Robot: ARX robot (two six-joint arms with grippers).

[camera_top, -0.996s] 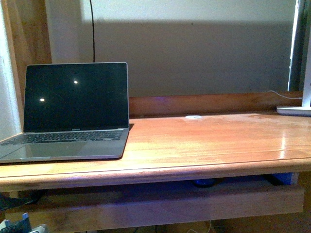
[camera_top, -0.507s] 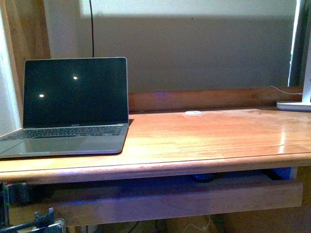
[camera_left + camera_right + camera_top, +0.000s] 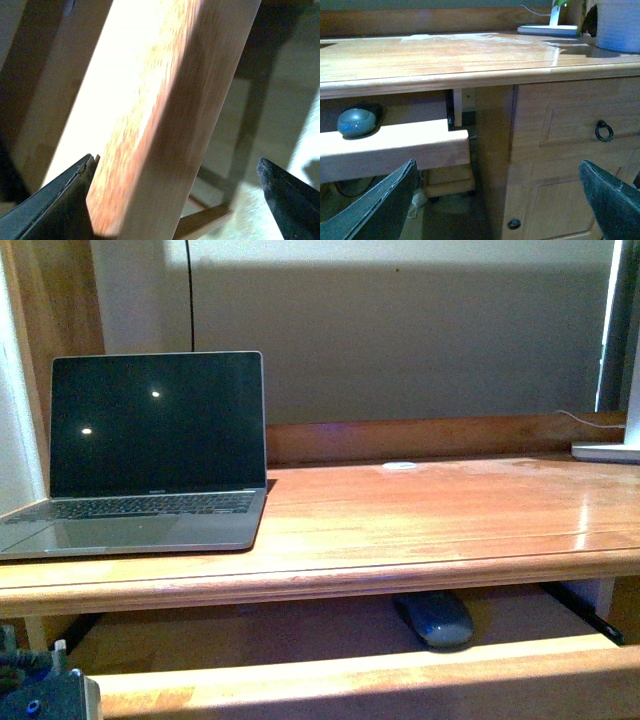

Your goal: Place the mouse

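Observation:
The mouse [image 3: 435,620], small, dark grey and oval, lies in the pull-out tray [image 3: 330,680] under the desk top, right of centre. It also shows in the right wrist view [image 3: 356,122], behind the tray's front board [image 3: 395,150]. My left gripper [image 3: 175,160] is open, and the tray's front board [image 3: 165,115] stands between its jaws, close against one finger. Part of that gripper shows at the lower left of the front view [image 3: 40,690]. My right gripper [image 3: 497,164] is open and empty, in front of the desk's drawer cabinet, well to the side of the mouse.
An open laptop [image 3: 150,455] with a dark screen sits on the left of the wooden desk [image 3: 420,520]. A small flat white disc [image 3: 399,466] lies near the back rail. A white lamp base [image 3: 605,451] stands at the far right. Drawers with a ring handle [image 3: 603,131] are beside the tray.
The tray has slid out towards me from under the desk top, and the mouse now shows fully. My left gripper has shifted at the lower left corner.

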